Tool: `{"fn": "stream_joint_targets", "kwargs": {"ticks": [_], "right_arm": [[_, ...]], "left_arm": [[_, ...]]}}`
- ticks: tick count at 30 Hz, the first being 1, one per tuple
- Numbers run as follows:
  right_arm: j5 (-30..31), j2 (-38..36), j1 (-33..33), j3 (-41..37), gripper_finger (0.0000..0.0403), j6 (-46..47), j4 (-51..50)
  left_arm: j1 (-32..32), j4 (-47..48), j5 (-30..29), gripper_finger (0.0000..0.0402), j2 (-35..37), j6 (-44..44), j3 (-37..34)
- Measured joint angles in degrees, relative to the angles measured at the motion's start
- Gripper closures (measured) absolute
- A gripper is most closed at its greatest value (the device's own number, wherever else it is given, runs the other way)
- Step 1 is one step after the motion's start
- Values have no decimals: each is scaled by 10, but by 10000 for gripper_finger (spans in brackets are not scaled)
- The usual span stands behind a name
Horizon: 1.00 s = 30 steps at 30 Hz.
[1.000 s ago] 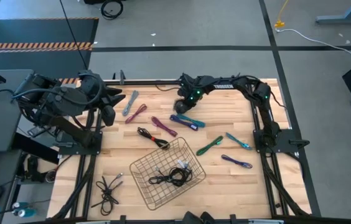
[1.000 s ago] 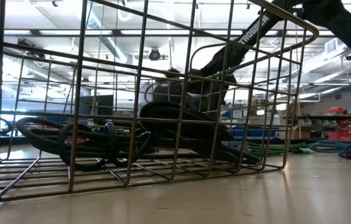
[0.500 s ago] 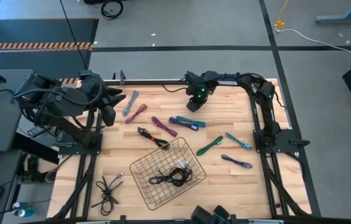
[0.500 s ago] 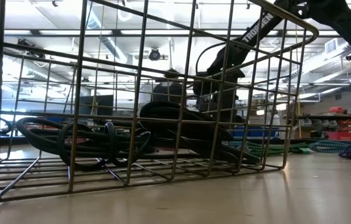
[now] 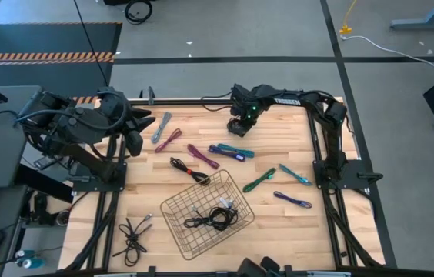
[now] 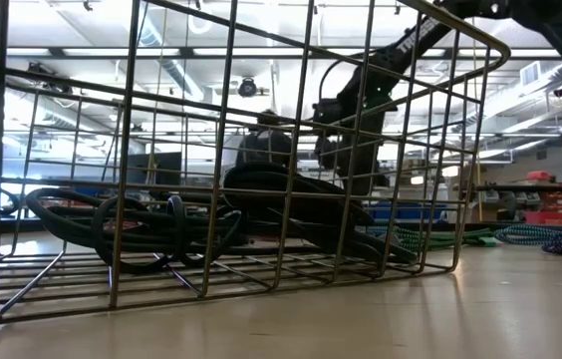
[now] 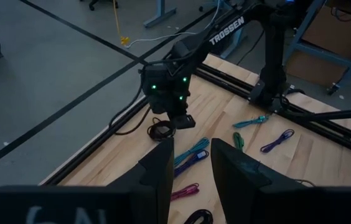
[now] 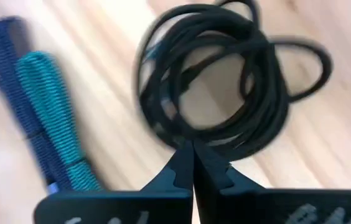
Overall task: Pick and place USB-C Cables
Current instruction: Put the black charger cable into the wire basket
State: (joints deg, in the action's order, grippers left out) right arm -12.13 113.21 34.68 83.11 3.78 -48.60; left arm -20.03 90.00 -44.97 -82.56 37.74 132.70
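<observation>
My right gripper [image 5: 239, 128] hovers near the table's far edge, shut and empty above a black coiled USB-C cable [image 8: 225, 81], which also shows in the left wrist view as a small black coil [image 7: 161, 129] under the fingers. The other cables lie loose on the wood: grey [image 5: 161, 125], magenta [image 5: 168, 139], purple [image 5: 201, 155], blue and teal [image 5: 232, 151], green [image 5: 259, 181], teal [image 5: 294, 175], purple [image 5: 292, 201] and black [image 5: 188, 169]. More black cables [image 5: 213, 218] lie in the wire basket [image 5: 178, 201]. My left gripper [image 7: 191, 165] waits open at the table's left. My right gripper holds nothing between its two shut fingers, which point down from above. The coil is below the fingers; whether its lower edge touches the wood I cannot tell.
A bundle of black cables [image 5: 134, 231] lies near the table's near left corner. The wire basket stands at the near middle and fills the low view [image 6: 306, 90]. Bare wood shows between the basket and the right edge.
My right gripper has moved a little toward the table's right edge and risen, staying shut and empty above the black coil. The left arm has kept still.
</observation>
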Motion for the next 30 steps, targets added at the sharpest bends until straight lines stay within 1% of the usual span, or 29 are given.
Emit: {"fn": "stream_joint_targets", "kwargs": {"ticks": [4, 8, 11, 13, 16, 19, 25, 30], "right_arm": [[-28, -10, -3, 0, 380, -21, 1], [-27, -11, -12, 0, 365, -68, -15], [-21, -11, -21, 0, 352, -110, -45], [12, -11, -29, 0, 340, -142, -61], [80, -11, -39, 0, 319, -173, -71], [124, -11, -46, 0, 295, -181, -72], [151, -12, -58, 1, 254, -199, -56], [174, -12, -68, 1, 237, -248, -31]], "left_arm": [[0, 0, 0, 290, 0, 0, 0], [0, 0, 0, 290, 0, 6, 0], [0, 0, 0, 290, 0, 6, 0], [0, 0, 0, 290, 0, 6, 0], [0, 0, 0, 290, 0, 6, 0], [0, 0, 0, 290, 0, 6, 0], [0, 0, 0, 290, 0, 6, 0], [0, 0, 0, 290, 0, 6, 0]]}}
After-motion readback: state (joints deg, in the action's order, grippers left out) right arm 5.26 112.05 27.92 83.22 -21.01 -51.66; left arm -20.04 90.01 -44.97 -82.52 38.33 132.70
